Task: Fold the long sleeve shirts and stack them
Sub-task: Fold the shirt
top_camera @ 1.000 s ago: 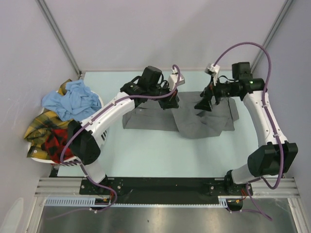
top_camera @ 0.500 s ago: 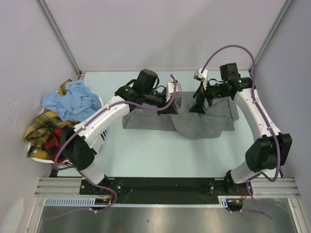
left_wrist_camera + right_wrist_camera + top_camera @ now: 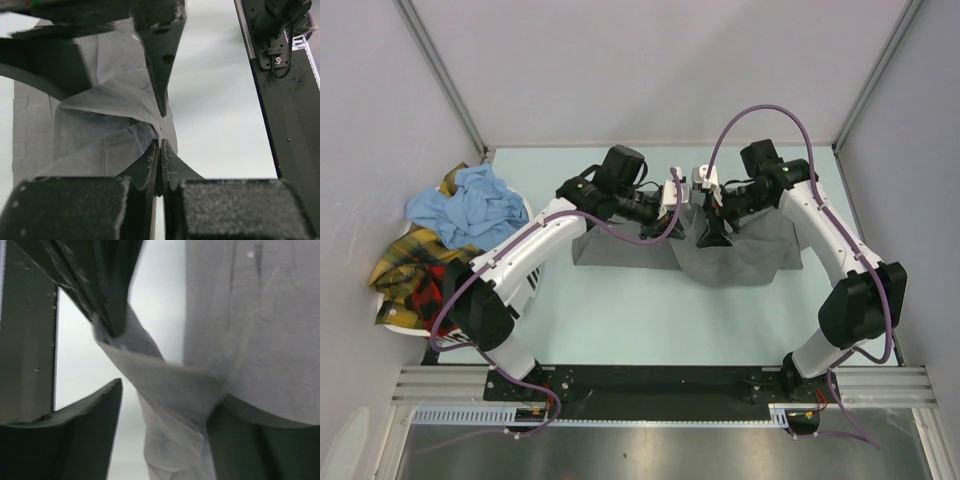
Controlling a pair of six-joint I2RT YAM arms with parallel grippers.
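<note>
From above, the grey shirt [image 3: 760, 255] is lying spread across the far middle of the pale worktop [image 3: 620, 300]. Both arms are reaching in over its middle. The left claw [image 3: 678, 206] is holding up a peak of the shirt, and the right claw [image 3: 708, 232] is hanging just beside it, over the cloth. At the worktop's left edge the other shirts are lying in a heap: a light blue shirt [image 3: 470, 200] on top, a yellow plaid shirt [image 3: 405, 260] under it and a red-and-black plaid shirt [image 3: 438, 292] at the near side.

From the left wrist, the left claw [image 3: 160, 145] is pinching a peak of the grey shirt [image 3: 100, 115], its jaws pressed together with the cloth between the tips. Creases are fanning out from that pinch. A dark pointed finger [image 3: 157, 55] of the right claw is pointing down at the same spot.

From the right wrist, the right claw [image 3: 167, 400] is partly open and closing, its jaws on either side of a raised fold of the grey shirt [image 3: 250, 330]. The left claw [image 3: 107, 322] is gripping the top of that fold at upper left.
</note>
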